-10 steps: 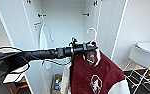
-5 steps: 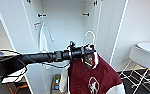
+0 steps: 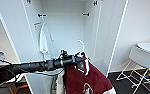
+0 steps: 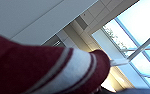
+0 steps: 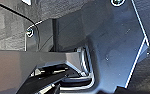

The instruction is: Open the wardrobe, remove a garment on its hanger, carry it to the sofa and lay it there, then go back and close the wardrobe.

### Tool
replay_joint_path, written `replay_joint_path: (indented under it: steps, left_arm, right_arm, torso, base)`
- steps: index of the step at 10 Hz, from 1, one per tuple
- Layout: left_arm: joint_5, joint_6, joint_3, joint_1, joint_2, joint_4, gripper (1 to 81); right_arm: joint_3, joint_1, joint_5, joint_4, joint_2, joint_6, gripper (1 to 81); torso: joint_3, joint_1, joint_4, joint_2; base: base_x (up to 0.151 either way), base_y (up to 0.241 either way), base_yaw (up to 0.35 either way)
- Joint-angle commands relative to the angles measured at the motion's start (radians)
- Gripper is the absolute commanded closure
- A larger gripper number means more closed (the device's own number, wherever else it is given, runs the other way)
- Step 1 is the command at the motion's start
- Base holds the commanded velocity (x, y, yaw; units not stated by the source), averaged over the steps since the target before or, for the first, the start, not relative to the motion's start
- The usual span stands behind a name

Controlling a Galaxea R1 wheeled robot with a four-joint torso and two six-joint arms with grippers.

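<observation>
Open wardrobe [image 3: 66,27] behind; dark red garment [image 3: 91,80], white hanger [image 3: 81,45].

A dark red garment [image 3: 91,80] with white-striped trim is seen; the hanger [image 3: 81,44] and wardrobe [image 3: 66,27] are white.

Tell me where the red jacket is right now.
In the head view the jacket hangs on its hanger at the left hand, low centre, in front of the open wardrobe.
</observation>
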Motion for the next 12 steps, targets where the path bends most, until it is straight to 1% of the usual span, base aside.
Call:
replay_joint_path:
  steps: [1, 3, 11, 12]
  left_arm:
    - [-0.071, 0.03, 0.072, -0.166, -0.056, -0.026, 81.1]
    - [-0.071, 0.03, 0.085, -0.166, -0.076, -0.027, 81.1]
    - [-0.077, 0.031, 0.085, -0.155, -0.075, -0.026, 81.1]
    - [-0.081, 0.031, 0.085, -0.151, -0.073, -0.027, 81.1]
  right_arm:
    - [0.004, 0.031, -0.042, -0.001, 0.004, -0.001, 1.0]
    - [0.006, 0.031, -0.042, -0.001, 0.007, -0.001, 1.0]
    - [0.004, 0.03, -0.042, 0.002, 0.006, -0.001, 1.0]
    - [0.006, 0.028, -0.042, 0.001, 0.006, -0.001, 1.0]
  torso:
    - [0.0, 0.0, 0.0, 0.0]
    - [0.0, 0.0, 0.0, 0.0]
    - [0.0, 0.0, 0.0, 0.0]
    - [0.0, 0.0, 0.0, 0.0]
  base:
    - [0.0, 0.0, 0.0]
    - [0.0, 0.0, 0.0]
    - [0.0, 0.0, 0.0]
    - [-0.067, 0.0, 0.0]
